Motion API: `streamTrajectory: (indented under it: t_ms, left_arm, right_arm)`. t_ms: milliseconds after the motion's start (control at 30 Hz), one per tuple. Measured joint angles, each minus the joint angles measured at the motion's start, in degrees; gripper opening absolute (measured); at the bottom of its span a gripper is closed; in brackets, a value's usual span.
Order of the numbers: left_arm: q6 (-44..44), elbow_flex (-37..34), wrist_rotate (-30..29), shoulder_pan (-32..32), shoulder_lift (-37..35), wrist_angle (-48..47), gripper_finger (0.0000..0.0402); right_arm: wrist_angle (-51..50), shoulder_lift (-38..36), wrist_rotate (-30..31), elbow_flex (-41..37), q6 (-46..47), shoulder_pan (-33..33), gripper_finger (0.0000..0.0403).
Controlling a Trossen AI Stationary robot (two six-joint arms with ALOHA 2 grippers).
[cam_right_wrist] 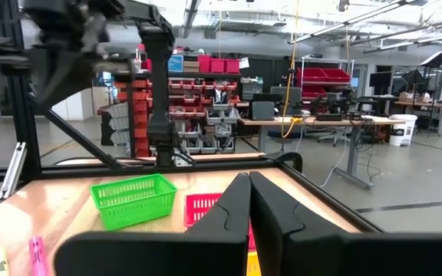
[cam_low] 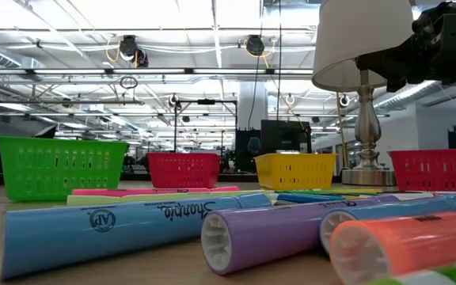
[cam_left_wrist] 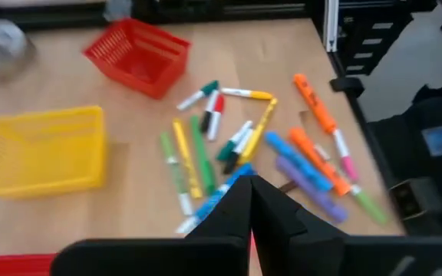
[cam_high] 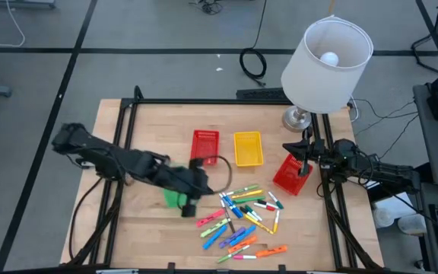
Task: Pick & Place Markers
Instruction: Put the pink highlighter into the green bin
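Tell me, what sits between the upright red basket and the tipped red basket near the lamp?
The yellow basket sits between the upright red basket and the tilted red basket, as the high view shows. Bare wood separates them.

The blue marker point(cam_low: 125, 229) at lower left of the low view reads "Sharpie", upside down, beside a round "AP" seal; nothing else is legible.

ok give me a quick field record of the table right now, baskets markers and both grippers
markers: loose pile on the wooden table, front centre-right
green basket: beside the pile, partly under the left arm
red basket: upright, mid-table
yellow basket: upright, next to it
second red basket: tilted, at the right edge
left gripper: shut, above the markers, holding nothing visible
right gripper: shut, waiting at the table's right side
lamp: back right corner
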Motion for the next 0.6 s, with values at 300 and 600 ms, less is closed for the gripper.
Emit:
streamTrajectory:
  t_ms: [300,600]
  left_arm:
    - [-16.5,19.0,3.3,-2.5,19.0,-17.3,0.0006]
    - [-24.7,25.6,7.3,-2.6,30.4,-27.1,0.0065]
  right_arm:
    - [1.2,0.0,0.0,0.0,-0.7,0.0,0.0]
    - [1.4,0.1,0.0,0.0,-0.2,0.0,0.0]
